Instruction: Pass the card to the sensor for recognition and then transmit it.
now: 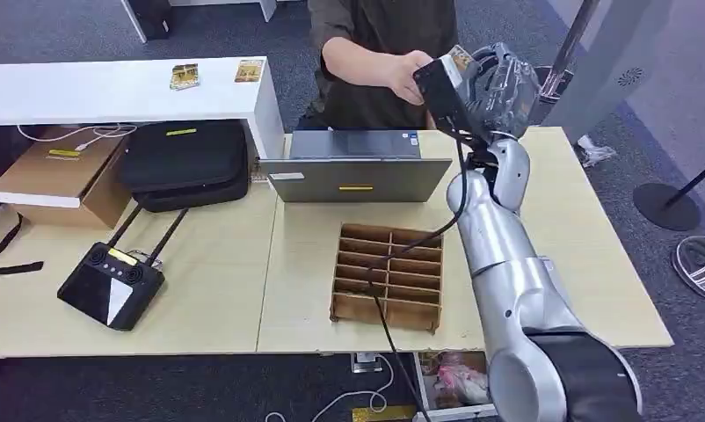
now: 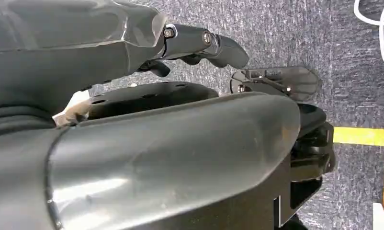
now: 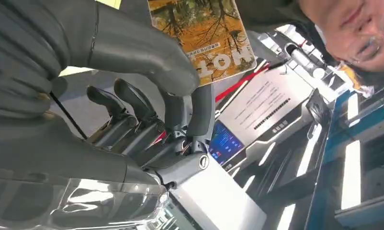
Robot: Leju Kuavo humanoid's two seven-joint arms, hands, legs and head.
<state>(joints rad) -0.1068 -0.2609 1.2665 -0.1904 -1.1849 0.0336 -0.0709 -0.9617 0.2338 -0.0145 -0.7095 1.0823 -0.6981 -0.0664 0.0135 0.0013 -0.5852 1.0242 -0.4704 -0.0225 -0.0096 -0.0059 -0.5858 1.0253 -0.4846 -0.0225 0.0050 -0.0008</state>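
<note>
Orange-and-brown print identifies the card [image 1: 459, 58] in the head view, where it stands at the tip of my right hand [image 1: 498, 83]. I have the right arm extended up and across the table [image 1: 586, 264], past the laptop [image 1: 353, 171], so the hand reaches the person [image 1: 380, 61] standing beyond it. The person's hand [image 1: 402, 75] sits just beside my fingers, next to a dark boxy shape I take to be my wrist camera; I cannot tell whether that hand touches the card. I judge that the card is raised this high to present it for hand-over, the transmit step. The slotted wooden tray [image 1: 388, 277] lies well below the hand, near my forearm.

In the left wrist view, my left hand [image 2: 132, 120] hangs over grey carpet. Its fingers [image 2: 214, 45] lie extended with nothing between them and the thumb, so I read it as open and idle, kept clear of the exchange.

In the right wrist view, the card [image 3: 204, 33] is pinched between the thick thumb [image 3: 142, 52] and the darker fingers [image 3: 199, 110], with most of its printed face projecting beyond the fingertips. I judge that this shallow edge grip leaves free area for a reader or a receiving hand. A device with a blue screen [image 3: 224, 143] lies beyond the fingers, apart from the card; it may be the sensor.
</note>
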